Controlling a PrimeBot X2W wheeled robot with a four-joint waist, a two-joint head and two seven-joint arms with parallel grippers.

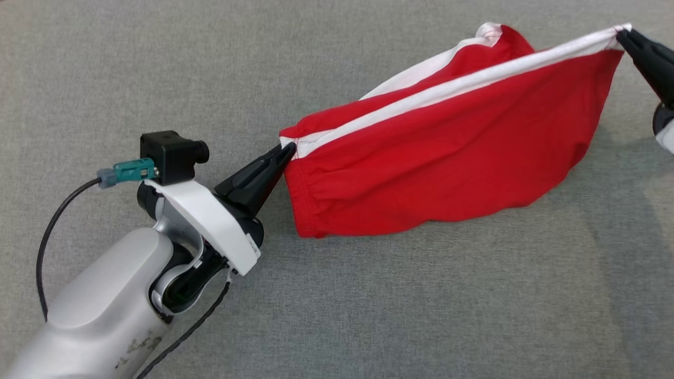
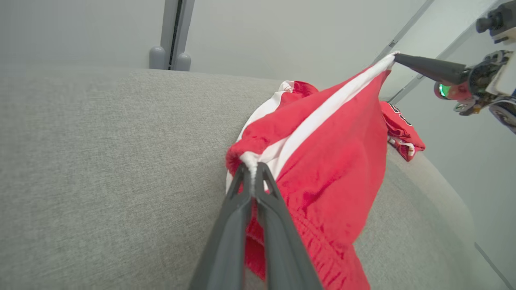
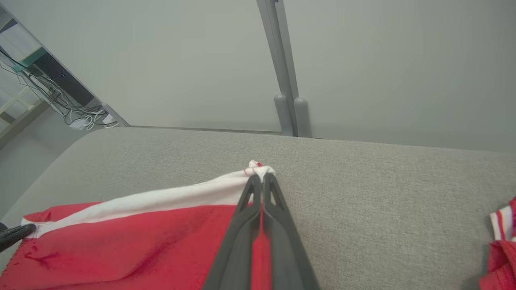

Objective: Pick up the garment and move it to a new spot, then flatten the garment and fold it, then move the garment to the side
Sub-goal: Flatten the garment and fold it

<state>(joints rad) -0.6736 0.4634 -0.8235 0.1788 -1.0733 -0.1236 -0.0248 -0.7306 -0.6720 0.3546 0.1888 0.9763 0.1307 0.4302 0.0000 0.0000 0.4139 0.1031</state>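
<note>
Grip is set at both ends. The left gripper (image 1: pixel 288 150) is closed tight on one corner of the white band, with a nub of cloth showing between its tips. The right gripper (image 1: pixel 623 35) is likewise pinched shut on the band's far corner. Between them the garment (image 1: pixel 447 163), red with a white stripe, is stretched along its top edge, the band nearly straight and higher at the right gripper's end. Below the band the red cloth hangs as a loose pouch. Its lower edge appears to rest on the grey surface (image 1: pixel 158 63), though I cannot tell how much of it touches. A second red cloth (image 2: pixel 403 131) lies on the surface out past the right gripper, apart from the held corner.

The step in hand looks like the carry to a new spot, or its very end. Flattening has not begun: the cloth is doubled and sagging, not spread. The next move calls for both pinches to open and let go of the band.
</note>
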